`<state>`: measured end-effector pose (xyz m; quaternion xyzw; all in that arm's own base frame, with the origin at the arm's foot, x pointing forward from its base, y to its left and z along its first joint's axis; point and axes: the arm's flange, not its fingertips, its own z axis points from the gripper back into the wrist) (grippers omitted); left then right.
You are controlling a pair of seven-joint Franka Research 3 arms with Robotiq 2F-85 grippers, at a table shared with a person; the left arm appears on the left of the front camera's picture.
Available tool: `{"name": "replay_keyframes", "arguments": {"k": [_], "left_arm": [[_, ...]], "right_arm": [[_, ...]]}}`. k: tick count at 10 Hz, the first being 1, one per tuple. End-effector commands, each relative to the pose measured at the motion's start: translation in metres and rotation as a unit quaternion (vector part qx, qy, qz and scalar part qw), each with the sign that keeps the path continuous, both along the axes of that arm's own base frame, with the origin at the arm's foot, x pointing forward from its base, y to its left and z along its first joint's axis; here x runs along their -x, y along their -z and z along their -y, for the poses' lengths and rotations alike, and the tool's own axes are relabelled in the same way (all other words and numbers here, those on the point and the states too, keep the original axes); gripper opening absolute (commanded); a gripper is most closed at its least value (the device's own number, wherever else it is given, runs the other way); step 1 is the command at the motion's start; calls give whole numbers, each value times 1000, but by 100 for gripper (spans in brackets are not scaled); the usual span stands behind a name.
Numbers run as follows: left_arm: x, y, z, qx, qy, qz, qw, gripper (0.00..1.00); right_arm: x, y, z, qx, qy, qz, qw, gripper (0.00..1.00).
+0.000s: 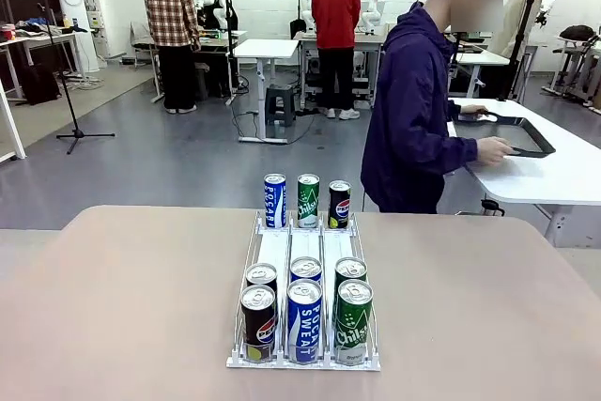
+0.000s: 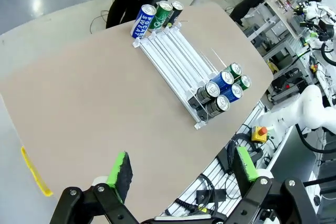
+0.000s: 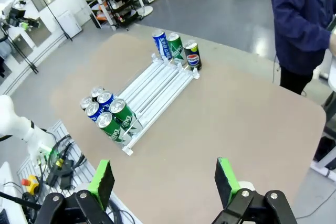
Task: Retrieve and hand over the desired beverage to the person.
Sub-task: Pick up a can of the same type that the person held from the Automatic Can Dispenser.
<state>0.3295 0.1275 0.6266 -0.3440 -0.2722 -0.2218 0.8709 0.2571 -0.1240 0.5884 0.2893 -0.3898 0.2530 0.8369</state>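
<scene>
A white three-lane rack (image 1: 278, 249) lies in the middle of the beige table (image 1: 122, 298). At its near end stand two black Pepsi cans (image 1: 258, 318), two blue Pocari Sweat cans (image 1: 304, 316) and two green Chilsung cans (image 1: 354, 316). At the far end stand a blue can (image 1: 274, 200), a green can (image 1: 308, 200) and a black can (image 1: 339, 204). The person (image 1: 413, 110) in a dark purple jacket stands beyond the far right edge, turned away, with both hands on a dark tray. My left gripper (image 2: 181, 177) and right gripper (image 3: 164, 179) hover open and empty, high above the table's near side.
A white side table (image 1: 554, 176) with the dark tray (image 1: 521, 133) stands at the far right. At least three other people stand at benches farther back. A yellow strip (image 2: 34, 174) marks one table edge. A red stop button (image 2: 259, 131) and cables sit below the near edge.
</scene>
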Motion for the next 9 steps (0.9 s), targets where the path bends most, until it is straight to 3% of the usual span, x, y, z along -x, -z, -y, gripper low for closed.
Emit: {"name": "replay_keyframes", "arguments": {"k": [1,9], "left_arm": [[0,-2,2,7,10,7,1000,100],[0,-2,2,7,10,7,1000,100]], "right_arm": [[0,2,-2,5,-10,5,1000,100],[0,2,-2,5,-10,5,1000,100]]}}
